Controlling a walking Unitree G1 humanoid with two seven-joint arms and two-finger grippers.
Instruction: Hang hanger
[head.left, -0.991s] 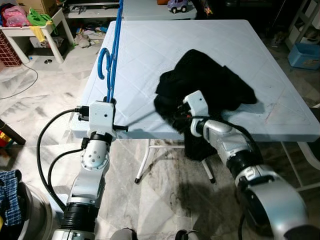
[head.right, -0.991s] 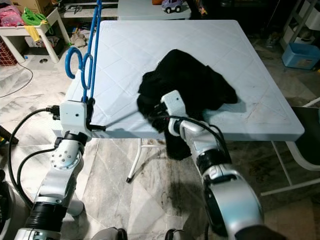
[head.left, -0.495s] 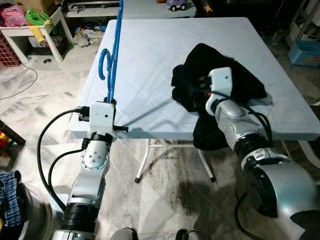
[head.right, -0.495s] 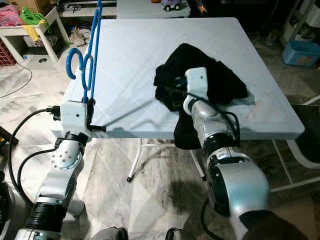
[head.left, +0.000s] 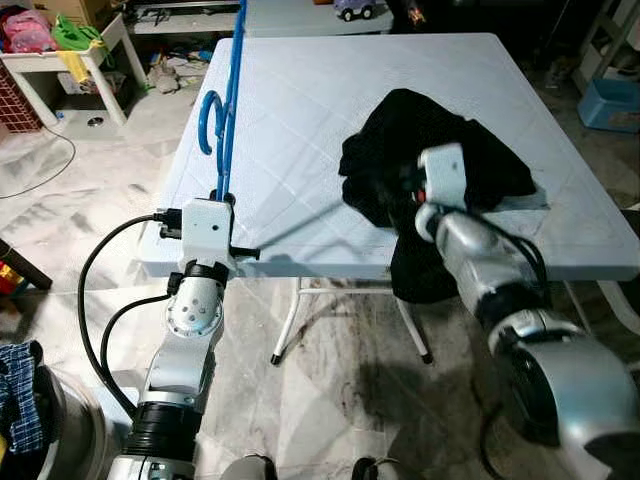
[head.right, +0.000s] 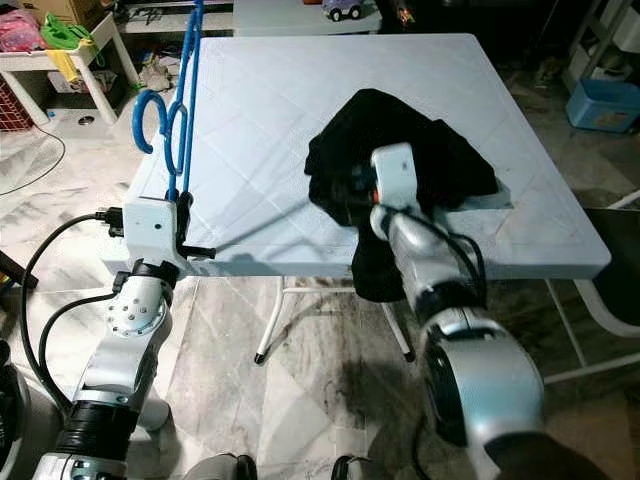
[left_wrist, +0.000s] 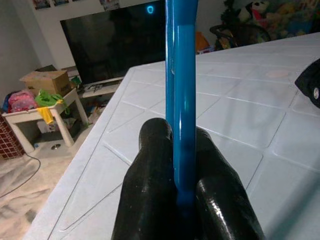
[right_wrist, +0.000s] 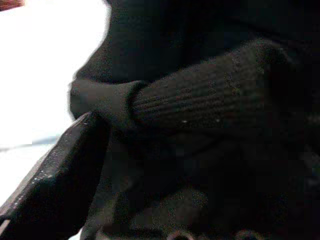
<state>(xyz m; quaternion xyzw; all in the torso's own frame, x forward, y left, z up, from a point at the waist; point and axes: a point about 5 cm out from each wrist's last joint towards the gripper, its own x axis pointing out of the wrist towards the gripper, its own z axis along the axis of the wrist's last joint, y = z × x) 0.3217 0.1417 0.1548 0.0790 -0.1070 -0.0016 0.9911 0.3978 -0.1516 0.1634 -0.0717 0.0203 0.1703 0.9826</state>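
Observation:
A blue hanger (head.left: 222, 110) stands upright at the table's front left corner, its hook curling to the left. My left gripper (left_wrist: 177, 135) is shut on the hanger's lower bar, just off the table edge (head.left: 222, 198). A black garment (head.left: 480, 150) lies bunched on the pale blue table (head.left: 300, 100), with one part drooping over the front edge. My right gripper (head.left: 398, 186) is buried in the garment's front folds. In the right wrist view one black finger (right_wrist: 55, 185) lies against a ribbed cuff (right_wrist: 200, 100), and the gripper is open at the cloth.
A small white side table (head.left: 60, 60) with pink and green items stands at the far left. There is a blue bin (head.left: 608, 105) at the right and a toy car (head.left: 355, 10) beyond the table. A tub holding checked cloth (head.left: 20, 400) sits at my lower left.
My right gripper moved right and further over the table, dragging the black garment with it; it is still moving. The left arm and hanger stayed put.

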